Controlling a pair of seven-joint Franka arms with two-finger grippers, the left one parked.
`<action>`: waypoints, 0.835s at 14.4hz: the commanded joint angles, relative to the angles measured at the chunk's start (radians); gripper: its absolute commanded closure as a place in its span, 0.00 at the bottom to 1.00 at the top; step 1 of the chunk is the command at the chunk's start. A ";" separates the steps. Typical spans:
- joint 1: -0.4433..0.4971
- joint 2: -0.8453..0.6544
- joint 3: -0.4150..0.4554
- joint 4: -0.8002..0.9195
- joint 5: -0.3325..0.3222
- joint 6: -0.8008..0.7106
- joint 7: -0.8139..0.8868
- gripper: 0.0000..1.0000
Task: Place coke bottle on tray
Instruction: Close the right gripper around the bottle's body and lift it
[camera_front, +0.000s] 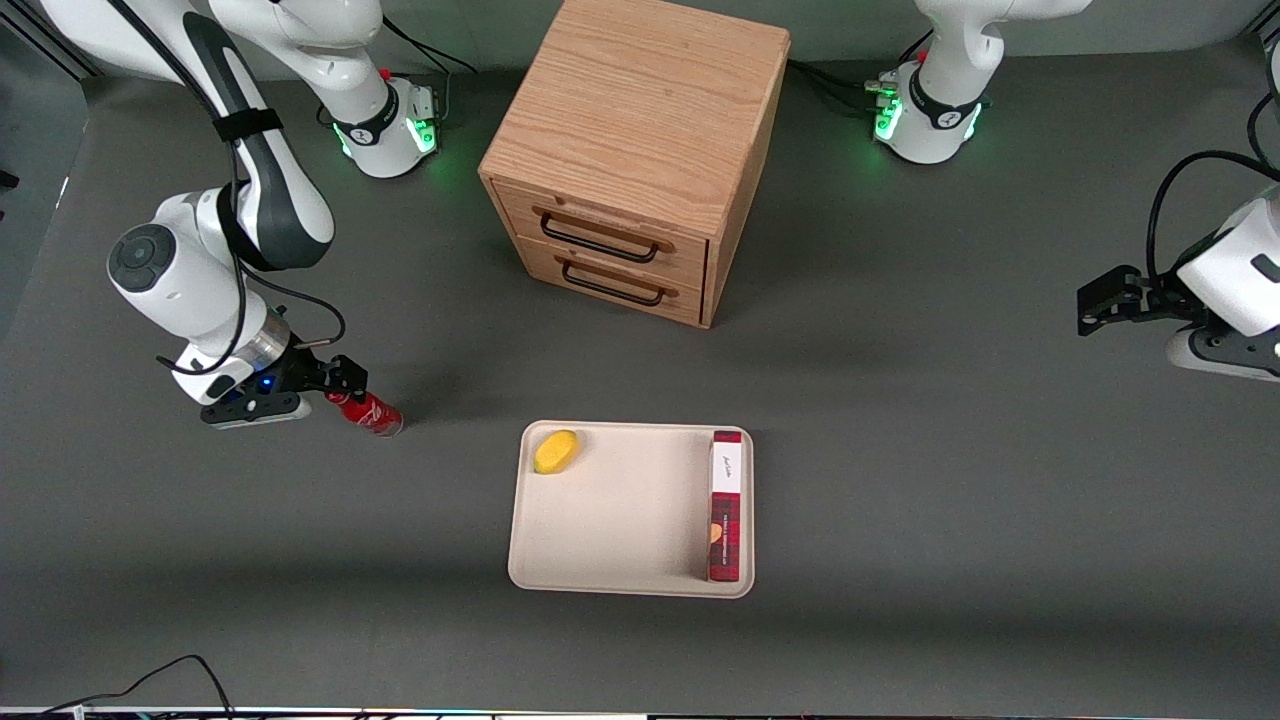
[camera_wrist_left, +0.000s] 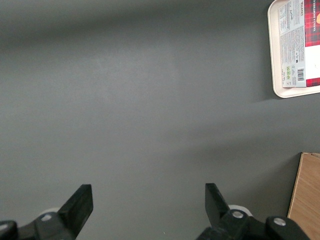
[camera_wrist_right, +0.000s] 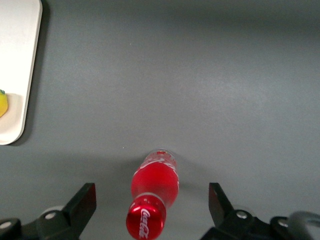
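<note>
The coke bottle (camera_front: 368, 413) is small, glossy red, with white script, and rests on the grey table toward the working arm's end, apart from the tray. In the right wrist view its red cap (camera_wrist_right: 145, 218) points at the camera, with the body (camera_wrist_right: 155, 180) leading away from it. My gripper (camera_front: 338, 388) is above the bottle's cap end. It is open (camera_wrist_right: 151, 194), with both fingers above the cap and neck, not touching them. The cream-beige tray (camera_front: 630, 510) lies in front of the cabinet, nearer the front camera; its rim also shows in the right wrist view (camera_wrist_right: 17, 75).
A yellow lemon (camera_front: 556, 451) lies in the tray's corner closest to the bottle. A long red plaid box (camera_front: 726, 505) lies along the tray's edge toward the parked arm. A wooden two-drawer cabinet (camera_front: 630, 150) stands farther from the front camera.
</note>
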 joint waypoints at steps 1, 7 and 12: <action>0.000 0.005 0.003 0.010 -0.020 0.010 0.005 0.05; -0.002 -0.006 0.003 -0.012 -0.034 0.010 0.005 0.33; 0.001 -0.015 0.005 -0.032 -0.034 0.010 0.006 0.74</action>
